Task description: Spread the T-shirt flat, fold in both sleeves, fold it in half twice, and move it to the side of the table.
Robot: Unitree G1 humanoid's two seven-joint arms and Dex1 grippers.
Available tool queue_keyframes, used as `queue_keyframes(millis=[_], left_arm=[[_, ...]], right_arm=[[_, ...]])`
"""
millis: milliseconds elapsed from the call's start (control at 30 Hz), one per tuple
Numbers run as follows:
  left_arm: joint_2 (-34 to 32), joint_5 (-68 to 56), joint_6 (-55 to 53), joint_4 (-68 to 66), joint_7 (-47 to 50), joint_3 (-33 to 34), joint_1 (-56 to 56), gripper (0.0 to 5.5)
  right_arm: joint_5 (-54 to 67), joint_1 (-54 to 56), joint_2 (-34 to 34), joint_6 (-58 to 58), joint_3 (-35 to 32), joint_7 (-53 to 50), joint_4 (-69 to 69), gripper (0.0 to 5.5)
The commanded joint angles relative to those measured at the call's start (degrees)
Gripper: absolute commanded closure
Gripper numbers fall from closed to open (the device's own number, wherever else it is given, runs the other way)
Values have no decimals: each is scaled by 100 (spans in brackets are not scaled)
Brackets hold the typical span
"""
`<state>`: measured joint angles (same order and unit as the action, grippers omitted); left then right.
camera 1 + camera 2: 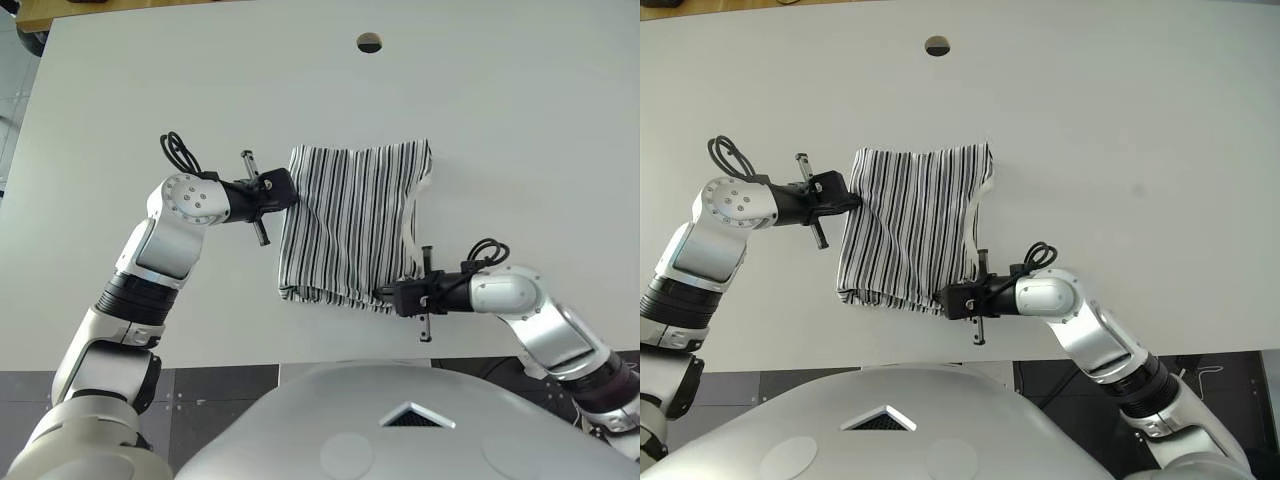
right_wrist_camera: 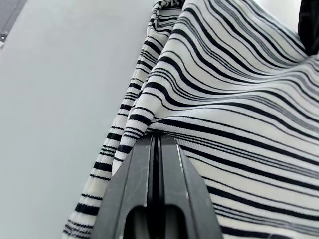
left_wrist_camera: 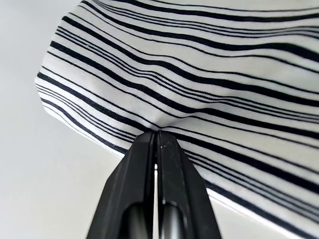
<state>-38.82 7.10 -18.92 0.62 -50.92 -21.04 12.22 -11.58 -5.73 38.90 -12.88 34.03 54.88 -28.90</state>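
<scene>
Both left gripper (image 3: 157, 133) and right gripper (image 2: 155, 135) pinch T-shirt (image 1: 350, 220).

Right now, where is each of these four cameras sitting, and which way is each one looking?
Left eye view: on the head, looking forward and down at the table and striped T-shirt; the left arm and right arm show.
Right eye view: beside it on the head, same scene, both arms.
Left wrist view: on the left wrist, looking along the left fingers, shut on the T-shirt's edge.
Right wrist view: on the right wrist, looking along the right fingers, shut on another edge.
Shared: all four show the T-shirt.
</scene>
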Motion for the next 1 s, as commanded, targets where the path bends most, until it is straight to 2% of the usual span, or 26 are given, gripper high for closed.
queue_keyframes(millis=[33, 133, 267, 367, 500, 600, 700, 833, 1000], left_arm=[[15, 67, -20, -78, 16, -51, -160, 538], [-2, -582, 336, 339, -181, 455, -339, 538], [-377, -1530, 796, 1260, -661, 1299, -839, 472], [-910, -1320, 1476, 1776, -803, 1600, -1472, 424], [-1662, -721, 2366, 2081, -982, 1722, -2521, 370], [-2023, -281, 2841, 2069, -967, 1774, -3043, 324], [-1991, 177, 3097, 1865, -690, 1642, -3202, 305], [-1733, 904, 3457, 1558, -221, 1252, -3199, 305], [-1418, 1430, 3710, 1358, 289, 884, -3021, 305]], right_arm=[[-156, 60, 2, -67, -239, -309, 235, 540], [173, 26, 35, -50, -825, -511, -15, 540], [924, -268, 268, -227, -1720, -393, -976, 467], [1314, -658, 648, -343, -2397, -232, -1594, 415], [733, -1625, 1504, -168, -2818, -83, -1418, 353], [293, -2074, 1727, -177, -2700, -174, -1359, 301], [-735, -2040, 1775, -103, -2166, -443, -954, 249], [-1169, -1679, 1292, 195, -1560, -705, -798, 242], [-1463, -1396, 921, 540, -1193, -952, -682, 242]])
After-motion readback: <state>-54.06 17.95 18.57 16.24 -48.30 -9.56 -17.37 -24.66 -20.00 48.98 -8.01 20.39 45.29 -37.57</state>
